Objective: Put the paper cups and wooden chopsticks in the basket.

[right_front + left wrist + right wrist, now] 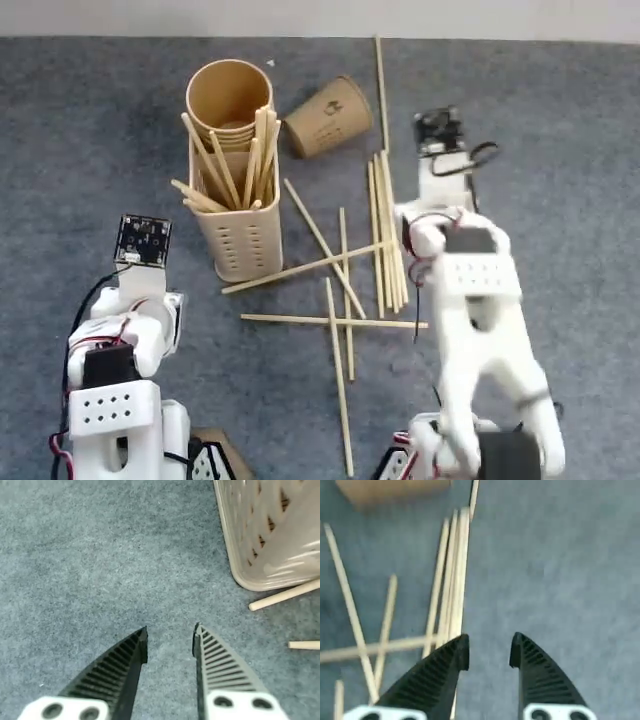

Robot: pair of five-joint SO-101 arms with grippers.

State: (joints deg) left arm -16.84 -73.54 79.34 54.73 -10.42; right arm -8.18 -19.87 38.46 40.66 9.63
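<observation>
While both grippers stand open and empty, the beige perforated plastic basket (243,240) holds a stack of brown paper cups (228,95) and several wooden chopsticks (255,150). Another brown paper cup (328,115) lies on its side just right of the basket. Loose wooden chopsticks (385,235) lie scattered on the grey carpet (90,130) right of the basket, with the right gripper (489,652) over them. The left gripper (170,642) hangs near the basket's other side.
</observation>
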